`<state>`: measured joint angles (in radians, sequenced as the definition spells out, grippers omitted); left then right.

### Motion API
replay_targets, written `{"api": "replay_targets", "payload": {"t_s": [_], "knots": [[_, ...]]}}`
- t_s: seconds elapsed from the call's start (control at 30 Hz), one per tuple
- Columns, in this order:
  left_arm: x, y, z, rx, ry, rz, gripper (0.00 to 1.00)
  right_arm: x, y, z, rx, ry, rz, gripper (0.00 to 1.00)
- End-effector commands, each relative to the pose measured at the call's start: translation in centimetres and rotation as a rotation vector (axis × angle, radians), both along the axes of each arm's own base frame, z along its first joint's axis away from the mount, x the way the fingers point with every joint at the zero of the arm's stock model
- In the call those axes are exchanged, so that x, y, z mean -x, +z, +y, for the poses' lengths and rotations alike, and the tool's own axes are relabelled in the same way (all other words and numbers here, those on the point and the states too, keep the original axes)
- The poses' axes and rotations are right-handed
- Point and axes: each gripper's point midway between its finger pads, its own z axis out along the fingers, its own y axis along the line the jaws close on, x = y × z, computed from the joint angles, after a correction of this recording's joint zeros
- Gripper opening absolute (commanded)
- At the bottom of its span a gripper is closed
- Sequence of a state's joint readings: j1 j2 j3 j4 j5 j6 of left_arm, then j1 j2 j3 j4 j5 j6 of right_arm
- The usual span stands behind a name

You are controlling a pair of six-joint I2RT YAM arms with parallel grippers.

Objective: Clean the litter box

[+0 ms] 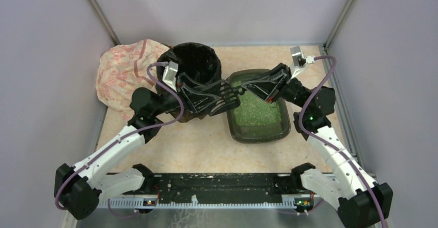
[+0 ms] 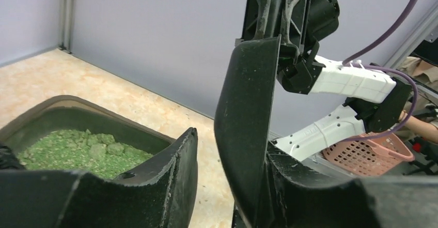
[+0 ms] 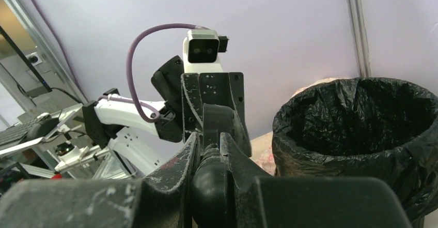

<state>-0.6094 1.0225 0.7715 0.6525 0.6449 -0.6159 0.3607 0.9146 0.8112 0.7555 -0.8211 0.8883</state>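
Tabletop (image 1: 191, 145) carries the litter box (image 1: 261, 137); the right wrist view shows the right hand (image 3: 209, 145) clamping a black handle (image 3: 206, 181); the left hand (image 1: 232, 94) has its fingers apart.

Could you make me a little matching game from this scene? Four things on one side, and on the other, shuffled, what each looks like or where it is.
Things:
1. litter box
2. bin
3. cloth
4. scoop

Descriptions:
A. pink-patterned, lying left of the bin
B. lined with a black bag
C. held by the right tool
D. green granules inside

Pairs: 1-D, 2-B, 3-A, 4-C
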Motion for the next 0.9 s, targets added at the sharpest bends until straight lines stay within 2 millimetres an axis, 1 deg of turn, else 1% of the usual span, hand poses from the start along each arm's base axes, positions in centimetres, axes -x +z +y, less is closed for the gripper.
{"api": "replay_targets", "payload": {"t_s": [0.0, 0.1, 0.2, 0.3, 0.33, 0.4, 0.47, 0.5, 0.53, 0.6, 0.67, 0.77, 0.87], "knots": [[1.1, 0.7, -1.0, 0.03, -0.05, -0.023, 0.41, 0.9, 1.4, 0.3, -0.033, 0.024, -0.048, 0.0], [1.3, 0.8, -1.5, 0.026, -0.065, -0.02, 0.26, 0.9, 1.3, 0.3, -0.038, 0.026, -0.047, 0.0], [1.2, 0.6, -1.8, 0.013, -0.063, -0.005, 0.0, 1.0, 1.2, 0.2, -0.037, 0.017, -0.051, 0.0], [0.8, 0.6, -1.7, 0.003, -0.039, 0.016, 0.0, 0.8, 1.2, 0.1, -0.028, -0.007, -0.049, 0.0], [0.6, 0.6, -1.8, -0.008, -0.03, 0.035, 0.0, 0.4, 1.1, 0.0, -0.022, -0.025, -0.035, 0.06], [0.0, 0.3, -2.0, -0.041, -0.016, 0.08, 0.0, -0.1, 1.0, -0.1, -0.013, -0.057, -0.022, 0.28], [-0.6, -0.1, -2.3, -0.076, -0.005, 0.132, 0.0, -0.2, 1.0, -0.2, -0.013, -0.072, -0.011, 0.44], [-0.8, -0.3, -2.5, -0.09, -0.005, 0.157, 0.0, -0.2, 1.0, -0.3, -0.012, -0.076, -0.01, 0.49], [-1.1, -0.5, -2.6, -0.098, -0.005, 0.186, 0.0, -0.3, 1.0, -0.4, -0.013, -0.087, -0.003, 0.51], [-1.1, -0.7, -2.9, -0.096, -0.025, 0.242, 0.0, -0.4, 1.2, -0.7, -0.021, -0.112, -0.005, 0.52], [-0.8, -0.6, -3.2, -0.085, -0.053, 0.268, 0.0, -0.4, 1.5, -1.0, -0.024, -0.135, -0.011, 0.48], [-1.0, -0.8, -3.5, -0.091, -0.066, 0.299, 0.0, 0.2, 2.0, -1.3, -0.033, -0.138, -0.028, 0.49], [-1.5, -1.2, -3.7, -0.086, -0.077, 0.315, 0.0, 1.1, 2.6, -1.7, -0.055, -0.104, -0.055, 0.49]]}}
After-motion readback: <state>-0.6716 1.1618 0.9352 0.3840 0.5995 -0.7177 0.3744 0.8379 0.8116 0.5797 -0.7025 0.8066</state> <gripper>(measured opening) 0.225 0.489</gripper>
